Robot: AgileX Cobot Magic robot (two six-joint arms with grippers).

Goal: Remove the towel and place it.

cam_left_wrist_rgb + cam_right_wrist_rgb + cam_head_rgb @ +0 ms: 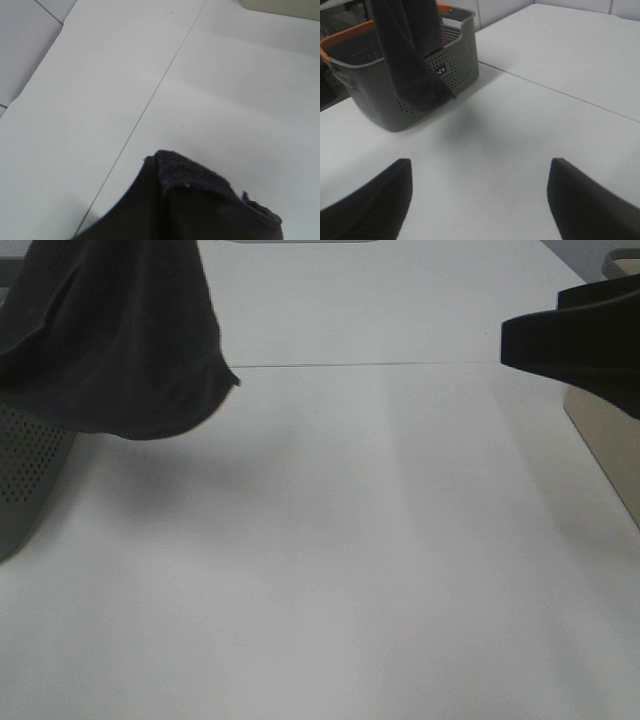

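We look down on a white table (380, 560) crossed by a thin seam, with a grey perforated basket (395, 100) at its left end. The dark towel (120, 340) hangs over and in front of that basket, its lower end off the tabletop, our left gripper (162, 200) clamped on the cloth. Our right gripper (480, 200) hovers over the table well apart from it, fingers spread wide.

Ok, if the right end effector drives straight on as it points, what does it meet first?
Likely the hanging towel, just before the grey basket; open table until then, though depth is unclear.
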